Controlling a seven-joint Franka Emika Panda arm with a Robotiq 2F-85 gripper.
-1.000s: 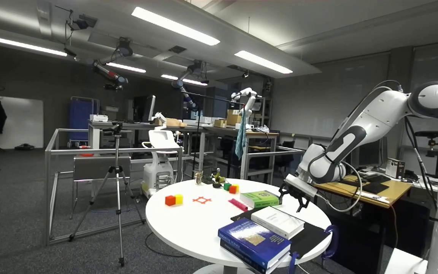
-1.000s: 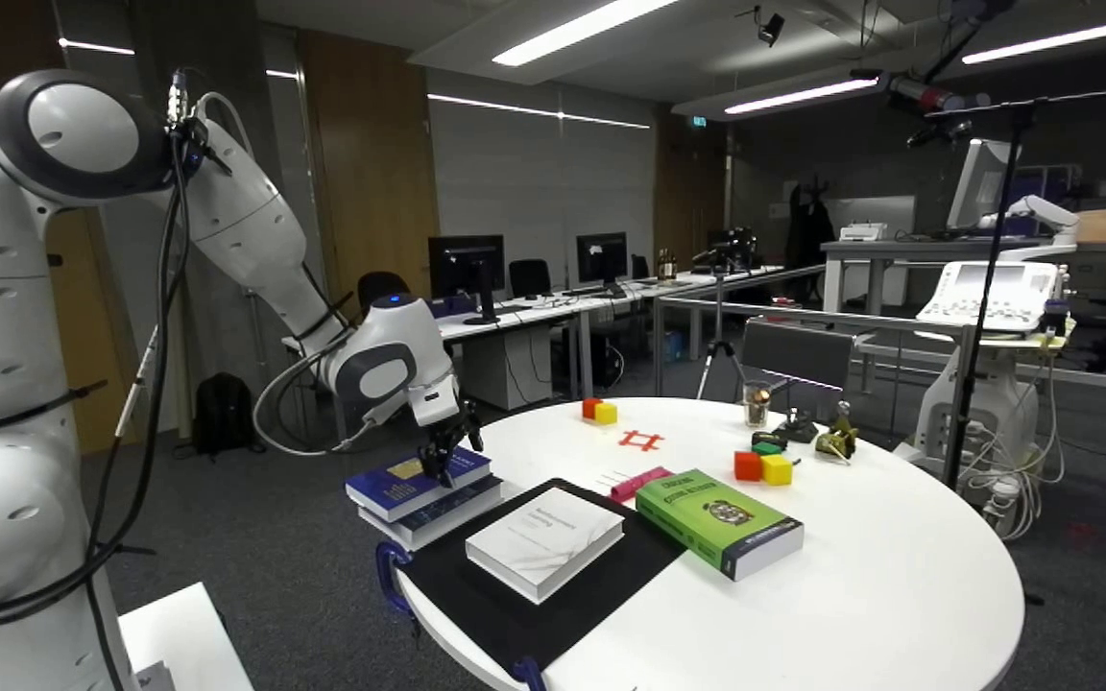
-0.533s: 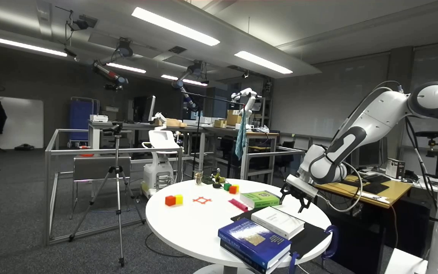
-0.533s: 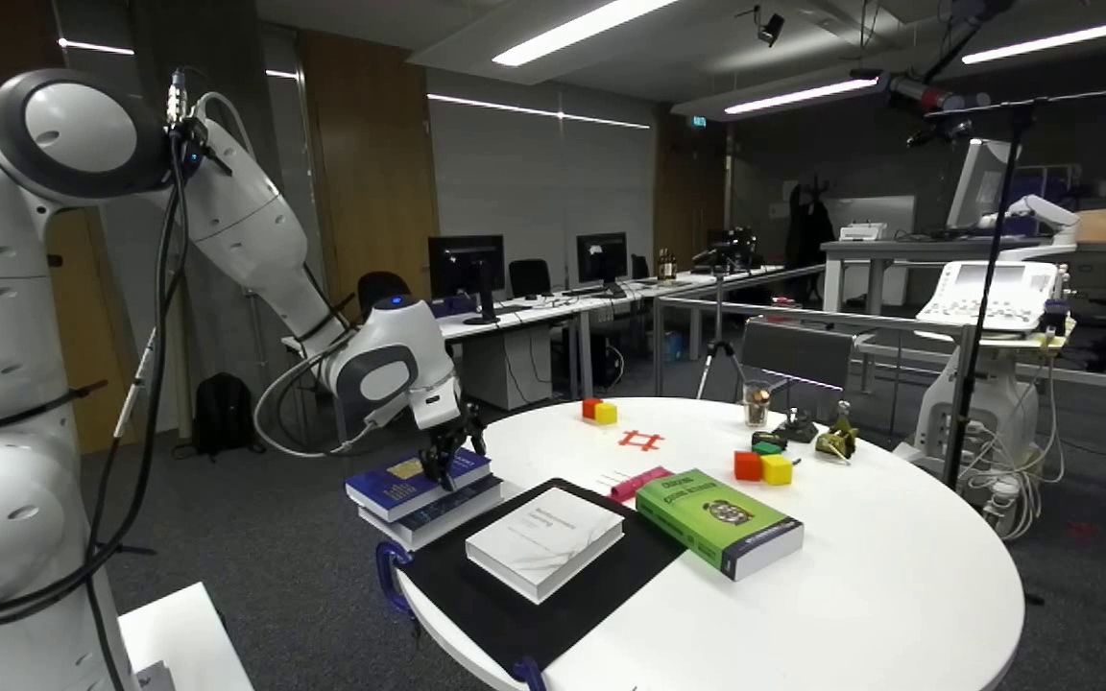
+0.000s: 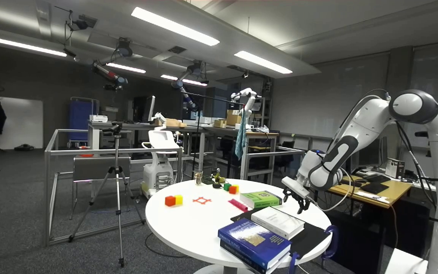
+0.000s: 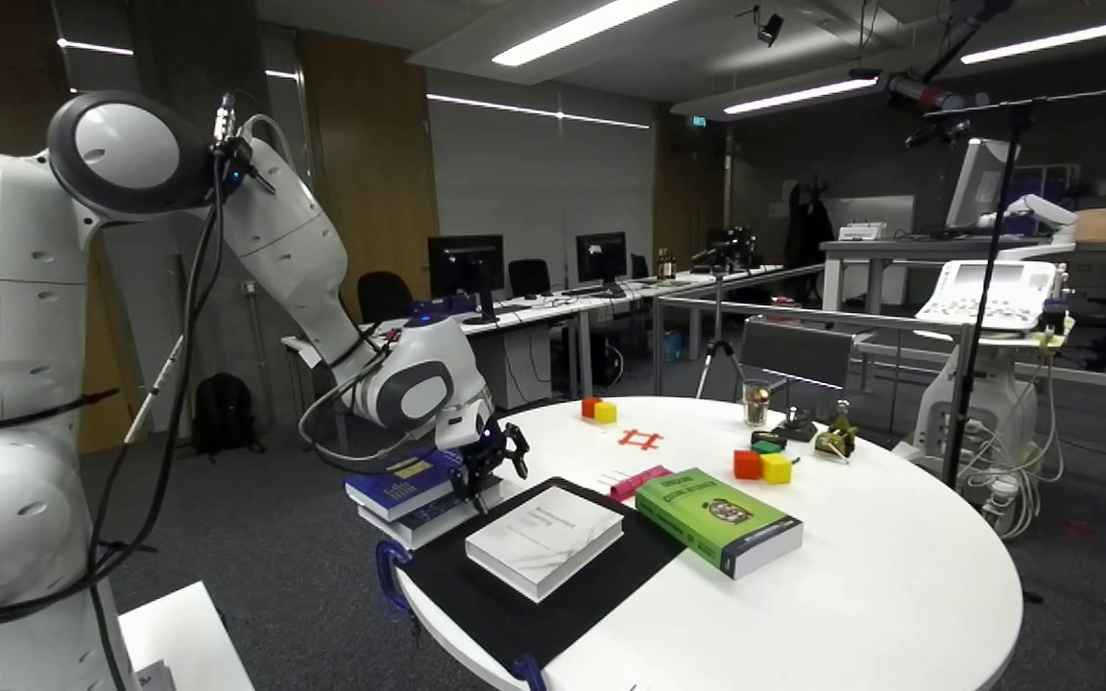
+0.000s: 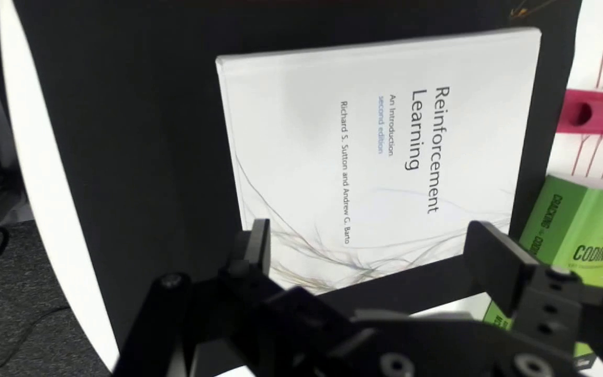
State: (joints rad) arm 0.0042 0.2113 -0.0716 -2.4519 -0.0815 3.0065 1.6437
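Above the black mat (image 7: 139,157) on the counter (image 6: 860,595), here's the pincer (image 7: 368,235), spread wide and empty, the white book (image 7: 380,157) lying flat close by on that mat: the reach looks near done, but no grip made yet

A robotics lab: jointed arms (image 5: 111,74) hang from the ceiling (image 5: 299,23), a white arm (image 6: 289,264) stands by the edge of the table (image 5: 173,224), with a tripod (image 5: 117,169), metal railing (image 5: 89,152) and monitors (image 6: 601,259) around.
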